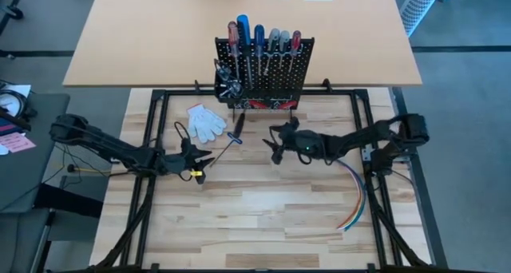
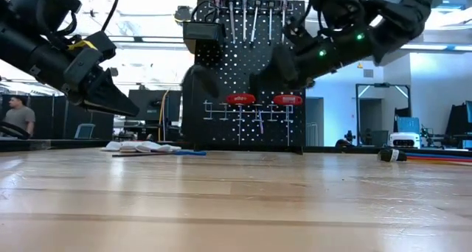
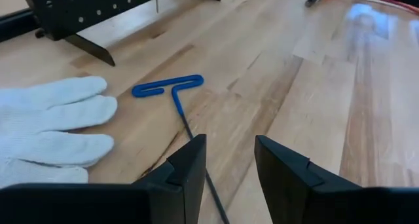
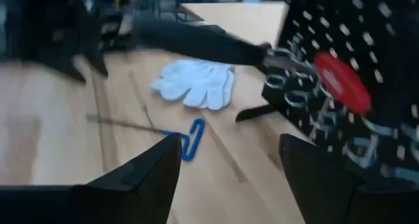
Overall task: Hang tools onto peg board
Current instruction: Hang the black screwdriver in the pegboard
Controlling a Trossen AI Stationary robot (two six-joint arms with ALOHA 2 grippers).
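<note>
High view shows the peg board (image 1: 264, 68) upright at the far edge of the table, most tools (image 1: 259, 40) already hung along its top, red-handled ones low on its face; one blue T-handle tool (image 1: 234, 139) lies flat on the table, just right of the white gloves (image 1: 207, 122), its thin shaft running toward the left gripper (image 1: 199, 156). That gripper hovers over the shaft's end, fingers parted and holding nothing (the shaft passes between them in the left wrist view); the right gripper (image 1: 279, 140) is moving near the board, open and empty. The step in hand looks like picking up this last tool; next comes lowering, closing on the shaft, then lifting it to a free peg.
</note>
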